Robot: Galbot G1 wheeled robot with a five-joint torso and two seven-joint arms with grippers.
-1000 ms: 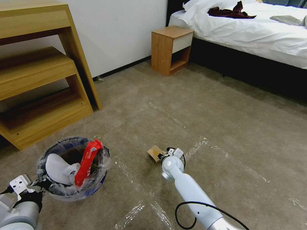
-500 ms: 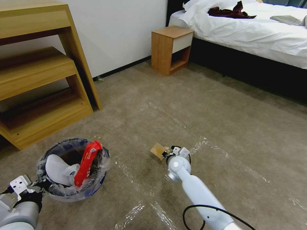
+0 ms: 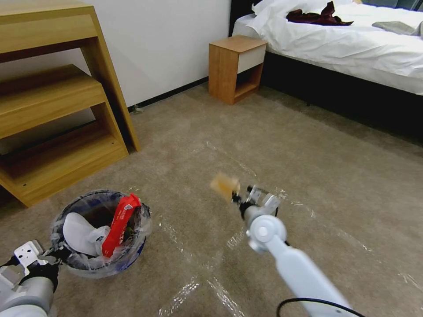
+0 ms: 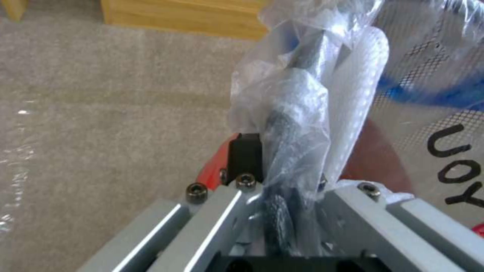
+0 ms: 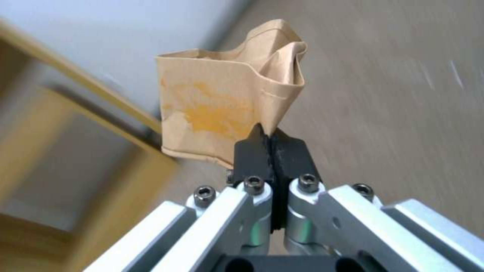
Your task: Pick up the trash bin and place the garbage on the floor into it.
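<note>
The trash bin (image 3: 134, 251), blue outside and lined with a clear bag, is held up off the floor (image 3: 308, 145) at the lower left. It holds a white slipper (image 3: 81, 233) and a red wrapper (image 3: 120, 223). My left gripper (image 3: 56, 254) is shut on the bin's near rim, pinching rim (image 4: 310, 66) and bag between its fingers (image 4: 244, 153). A small tan paper bag (image 3: 224, 185) of garbage hangs above the carpet, right of the bin. My right gripper (image 3: 241, 199) is shut on it, and its black fingertips (image 5: 252, 149) clamp the crumpled lower corner of the paper bag (image 5: 217, 109).
A wooden shelf unit (image 3: 53, 114) stands against the wall behind the bin. A wooden nightstand (image 3: 235, 66) is at the back centre and a bed (image 3: 352, 44) is at the far right. Clear tape strips (image 3: 264, 204) cross the carpet under my right arm.
My right gripper has lifted the tan paper bag off the carpet and carried it up and slightly right. The left gripper and the bin have stayed where they were.
</note>
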